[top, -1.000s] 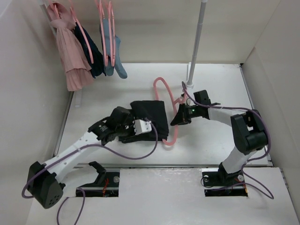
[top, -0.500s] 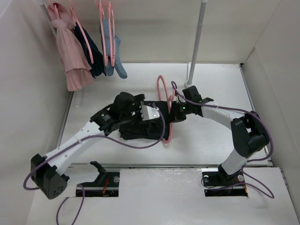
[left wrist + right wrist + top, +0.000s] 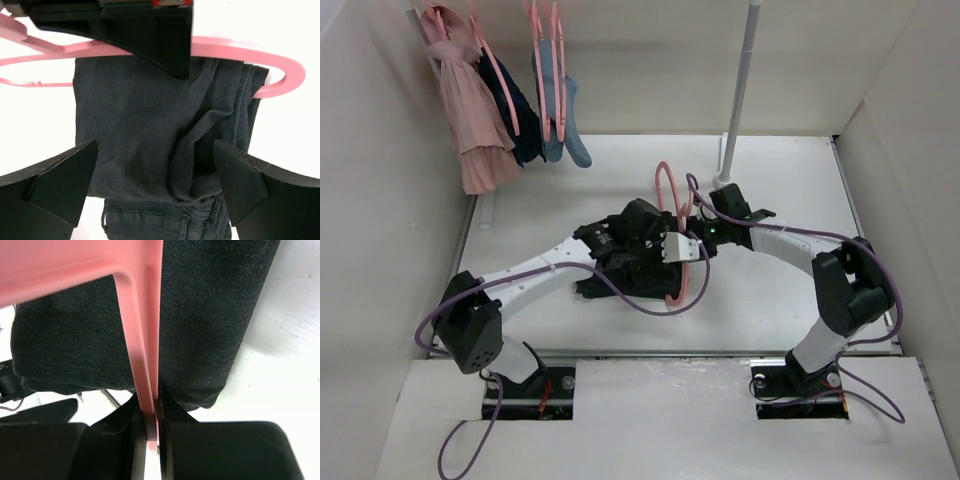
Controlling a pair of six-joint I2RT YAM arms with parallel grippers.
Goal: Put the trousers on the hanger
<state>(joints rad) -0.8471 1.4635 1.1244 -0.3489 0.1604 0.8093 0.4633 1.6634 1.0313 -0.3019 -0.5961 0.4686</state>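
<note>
The black trousers [image 3: 616, 278] lie folded at the table's middle, draped over one arm of the pink hanger [image 3: 665, 185]. In the left wrist view the trousers [image 3: 150, 130] hang under the hanger's bar [image 3: 240, 50]. My left gripper [image 3: 155, 187] stands wide open on either side of the fabric and holds nothing. From above, the left gripper [image 3: 672, 262] hovers over the cloth's right end. My right gripper [image 3: 698, 238] is shut on the hanger [image 3: 137, 315], with its fingers [image 3: 167, 412] pinching the pink strip beside the trousers [image 3: 210, 315].
Pink [image 3: 470, 110], navy [image 3: 520, 125] and blue-grey [image 3: 568, 125] garments hang on pink hangers at the back left. A white pole [image 3: 740, 90] rises at the back centre. White walls close in both sides.
My left gripper opened and let go of the trousers, and the arm swung right over them. The right gripper carried the hanger slightly left, then held still.
</note>
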